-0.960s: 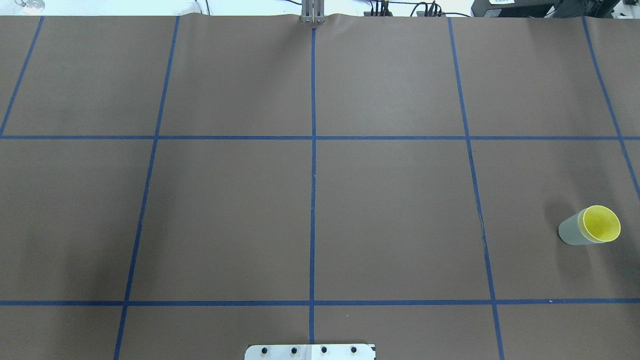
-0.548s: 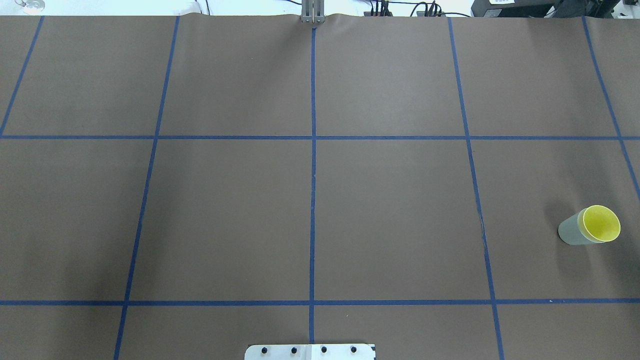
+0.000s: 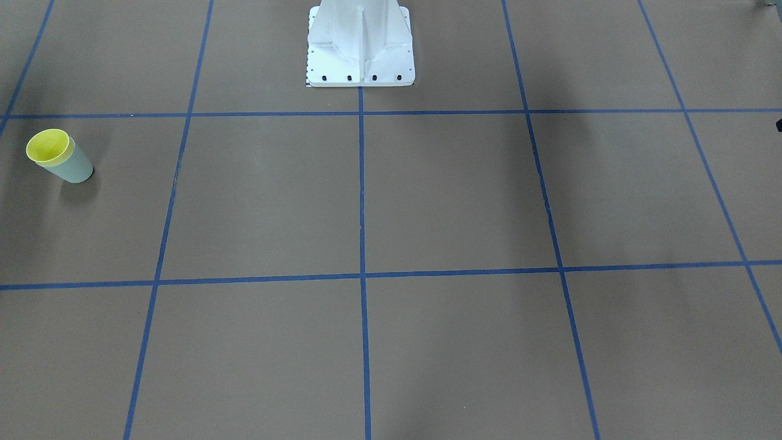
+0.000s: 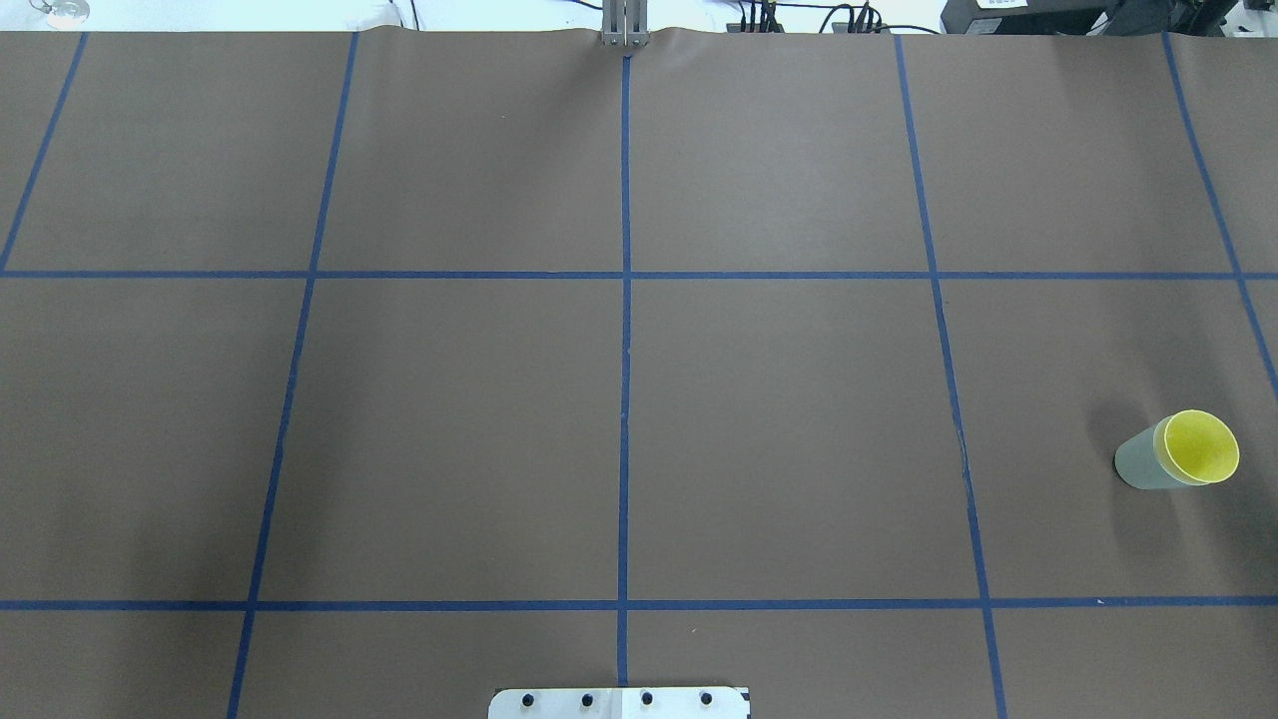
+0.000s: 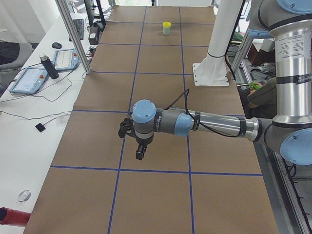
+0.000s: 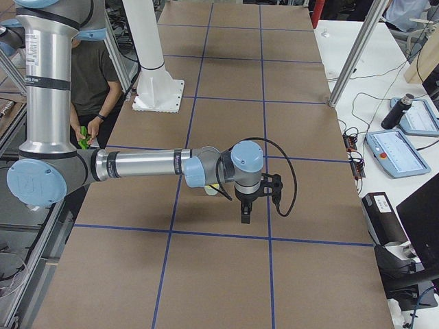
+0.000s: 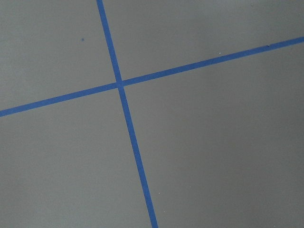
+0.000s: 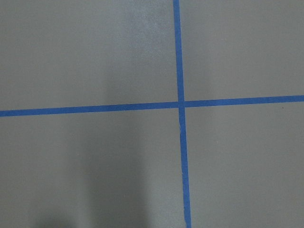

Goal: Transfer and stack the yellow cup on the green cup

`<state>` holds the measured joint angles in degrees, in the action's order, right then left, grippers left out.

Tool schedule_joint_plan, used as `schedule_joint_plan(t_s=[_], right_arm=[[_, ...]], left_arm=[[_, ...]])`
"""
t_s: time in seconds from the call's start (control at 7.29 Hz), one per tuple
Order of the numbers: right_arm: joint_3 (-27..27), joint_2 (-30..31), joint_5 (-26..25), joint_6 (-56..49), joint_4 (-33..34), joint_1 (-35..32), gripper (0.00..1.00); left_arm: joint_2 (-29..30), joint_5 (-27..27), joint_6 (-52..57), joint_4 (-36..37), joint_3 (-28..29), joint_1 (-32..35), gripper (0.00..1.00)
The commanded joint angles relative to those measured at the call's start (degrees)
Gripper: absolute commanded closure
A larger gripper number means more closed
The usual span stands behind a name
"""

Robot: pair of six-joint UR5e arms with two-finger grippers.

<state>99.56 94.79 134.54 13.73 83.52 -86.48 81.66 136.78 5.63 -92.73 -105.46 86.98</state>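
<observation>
Cups: 2; yellow cup (image 4: 1201, 445) nested inside green cup (image 4: 1138, 465).
Grippers: 2; left gripper (image 5: 139, 155), right gripper (image 6: 244, 218); finger spread cannot be told.

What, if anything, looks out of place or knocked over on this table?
Nothing stands out. The yellow cup sits nested inside the green cup, both upright on the brown table, with nothing spilled or damaged.

Bright, even overhead light; soft shadows, sharp focus throughout.
</observation>
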Motion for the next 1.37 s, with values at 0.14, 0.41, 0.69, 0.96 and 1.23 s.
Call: schedule_joint_plan(t_s=[0.14, 0.41, 0.69, 0.96, 1.23], right_arm=[[0.28, -0.30, 1.24, -0.02, -0.03, 0.00, 0.00], [0.63, 0.57, 4.04, -0.02, -0.91, 0.00, 0.00], [-0.07, -0.30, 6.17, 0.16, -0.82, 0.00, 0.00], [-0.33, -1.18, 6.17, 0.24, -0.82, 0.09, 0.00], [-0.77, -1.36, 6.08, 0.33, -0.90, 0.09, 0.00]], left_arm=[[0.34, 0.15, 0.00, -0.17, -0.44, -0.06, 0.00], [0.70, 0.15, 0.17, -0.35, -0.62, -0.15, 0.00], [0.70, 0.15, 0.08, -0.26, -2.02, -0.15, 0.00], [0.96, 0.15, 0.17, -0.35, -2.03, -0.23, 0.00], [1.31, 0.24, 0.08, -0.18, -2.64, -0.15, 0.00]])
